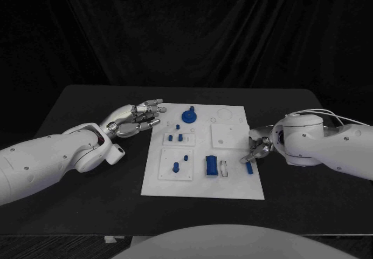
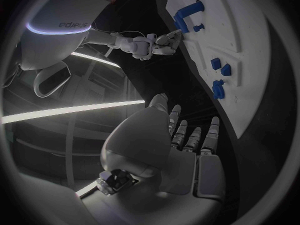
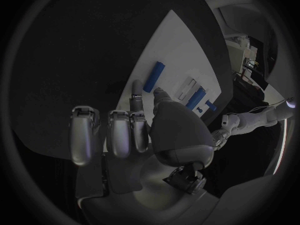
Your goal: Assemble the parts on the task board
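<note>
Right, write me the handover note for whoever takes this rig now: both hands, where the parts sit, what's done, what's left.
Left hand: holds nothing, fingers apart, hovering at the left edge of the task board near its far end.
Right hand: at the board's right edge, fingers reaching toward the loose blue bar; whether they touch it I cannot tell.
Parts: round blue knob stands at the far end; small blue pegs on the left plates; blue block stands near the white slot.
Done: cannot say which parts are finally seated.
Left: the bar lies loose, probably next to place.
</note>
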You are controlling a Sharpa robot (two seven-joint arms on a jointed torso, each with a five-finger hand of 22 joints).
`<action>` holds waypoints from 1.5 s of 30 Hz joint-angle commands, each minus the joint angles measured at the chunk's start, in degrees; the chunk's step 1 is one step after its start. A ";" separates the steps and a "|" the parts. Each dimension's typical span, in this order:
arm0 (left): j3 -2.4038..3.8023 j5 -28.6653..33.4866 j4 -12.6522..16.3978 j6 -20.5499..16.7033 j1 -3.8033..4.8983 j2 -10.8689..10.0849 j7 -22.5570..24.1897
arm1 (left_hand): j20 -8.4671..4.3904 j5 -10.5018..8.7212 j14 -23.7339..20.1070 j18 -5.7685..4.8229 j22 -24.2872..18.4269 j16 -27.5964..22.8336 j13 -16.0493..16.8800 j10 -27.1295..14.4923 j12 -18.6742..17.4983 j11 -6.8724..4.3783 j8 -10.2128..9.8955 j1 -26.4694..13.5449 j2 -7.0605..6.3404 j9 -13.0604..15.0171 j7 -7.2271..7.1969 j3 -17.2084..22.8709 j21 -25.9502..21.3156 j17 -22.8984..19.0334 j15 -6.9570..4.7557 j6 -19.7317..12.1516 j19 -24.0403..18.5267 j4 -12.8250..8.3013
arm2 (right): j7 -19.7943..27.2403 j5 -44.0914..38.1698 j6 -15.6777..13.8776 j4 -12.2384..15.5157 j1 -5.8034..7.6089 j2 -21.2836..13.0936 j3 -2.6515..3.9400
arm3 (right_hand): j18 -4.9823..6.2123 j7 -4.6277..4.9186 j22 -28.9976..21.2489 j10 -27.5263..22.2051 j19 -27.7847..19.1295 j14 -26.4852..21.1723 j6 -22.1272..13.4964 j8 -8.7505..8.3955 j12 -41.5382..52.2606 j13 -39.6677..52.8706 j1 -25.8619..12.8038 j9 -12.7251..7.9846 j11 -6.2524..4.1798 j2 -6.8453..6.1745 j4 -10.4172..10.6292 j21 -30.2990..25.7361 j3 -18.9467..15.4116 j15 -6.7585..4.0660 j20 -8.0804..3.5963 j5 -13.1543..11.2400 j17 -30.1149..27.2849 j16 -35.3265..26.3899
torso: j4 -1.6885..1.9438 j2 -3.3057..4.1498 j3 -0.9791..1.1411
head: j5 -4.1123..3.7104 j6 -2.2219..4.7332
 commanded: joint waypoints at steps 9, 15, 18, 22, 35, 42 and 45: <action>0.06 0.50 0.11 -0.02 -0.22 0.05 1.03 | 0.13 0.39 0.37 -0.36 -0.05 0.04 0.07 0.05 0.10 0.49 0.37 0.26 0.26 0.01 0.09 0.36 0.38 0.05 -0.14 0.10 0.36 0.09 | -1.06 2.84 -0.39 -0.60 -0.78 0.49 0.00 | 0.27 0.32 12.94 6.06 3.06 4.23 -0.03 -1.31 0.15 15.05 2.45 -0.24 0.04 -0.15 -1.85 -1.16 2.08 -0.16 -0.10 5.76 6.78 -0.70 | -0.01 -0.03 0.03 | 0.20 0.00; 0.06 0.50 0.11 -0.08 -0.27 0.01 0.90 | 0.13 0.39 0.37 -0.36 -0.05 0.04 0.07 0.05 0.10 0.49 0.37 0.26 0.26 0.01 0.09 0.36 0.38 0.05 -0.14 0.10 0.36 0.09 | -1.00 4.07 -1.51 -0.91 -1.00 0.62 0.00 | 0.50 -0.15 12.62 6.06 2.64 3.99 0.33 -1.36 0.15 15.05 4.63 0.62 -0.40 -0.50 -3.97 -2.16 4.65 -0.37 -0.28 13.59 5.55 -1.30 | -0.01 -0.01 0.01 | 0.22 0.00; 0.06 0.50 0.09 -0.07 -0.29 0.03 0.84 | 0.13 0.40 0.35 -0.38 -0.16 0.03 0.06 0.08 0.07 0.55 0.34 0.27 0.22 -0.01 0.13 0.37 0.37 0.04 -0.13 -0.08 0.33 0.09 | -1.01 4.59 -1.98 -0.99 -1.03 0.62 0.00 | 0.58 -0.20 12.50 6.06 2.50 3.92 0.20 -1.42 0.15 15.05 4.93 0.89 -0.47 -0.68 -4.44 -2.51 5.33 -0.37 -0.30 14.83 5.18 -1.49 | 0.00 0.00 0.00 | 0.23 0.00; 0.06 0.50 0.04 -0.04 -0.35 0.08 0.80 | 0.13 0.40 0.35 -0.38 -0.16 0.03 0.06 0.08 0.07 0.55 0.34 0.27 0.22 -0.01 0.13 0.37 0.37 0.04 -0.13 -0.08 0.33 0.09 | -1.06 5.08 -2.51 -1.10 -1.06 0.58 0.00 | 0.84 -0.10 12.11 6.06 2.00 3.60 -0.79 -1.77 0.15 15.05 5.23 1.87 -0.60 -1.66 -5.86 -3.76 7.89 -0.06 -0.10 20.50 3.57 -2.33 | 0.00 0.03 0.00 | 0.20 0.00; 0.06 0.50 -0.11 0.06 -0.59 0.15 0.67 | 0.13 0.40 0.35 -0.38 -0.16 0.03 0.06 0.08 0.07 0.55 0.34 0.27 0.22 -0.01 0.13 0.37 0.37 0.04 -0.13 -0.08 0.33 0.09 | -1.12 9.30 -4.69 -0.99 -1.08 0.15 0.00 | 1.70 0.14 10.80 6.06 0.49 3.30 -2.05 -1.34 0.15 15.05 4.55 4.08 -0.64 -2.98 -7.93 -7.68 11.30 0.00 0.04 23.38 1.81 -3.28 | -0.01 0.01 0.02 | 0.56 0.00; 0.06 0.50 -0.22 0.16 -0.67 0.17 0.60 | 0.13 0.42 0.35 -0.39 -0.25 0.03 0.05 0.08 0.06 0.58 0.31 0.29 0.22 -0.03 0.16 0.40 0.36 0.04 -0.11 -0.18 0.29 0.08 | -0.95 13.19 -6.14 -0.08 -1.05 -0.63 0.01 | 1.69 0.15 10.80 6.06 0.54 3.30 -2.26 -1.13 0.15 15.05 4.26 4.45 -0.64 -2.99 -8.15 -7.70 11.85 0.00 0.03 23.60 1.72 -3.34 | -0.02 -0.01 0.02 | 0.55 0.00; 0.06 0.50 -0.29 0.23 -0.71 0.23 0.56 | 0.13 0.42 0.35 -0.39 -0.25 0.03 0.05 0.08 0.06 0.58 0.31 0.29 0.22 -0.03 0.16 0.40 0.36 0.04 -0.11 -0.18 0.29 0.08 | -0.89 14.40 -6.49 0.40 -1.01 -0.83 0.02 | 1.70 0.20 10.78 6.06 0.54 3.30 -2.45 -1.11 0.15 15.05 4.04 4.55 -0.61 -2.98 -8.18 -7.77 12.07 0.01 0.03 23.68 1.67 -3.36 | -0.04 -0.03 0.03 | 0.57 0.00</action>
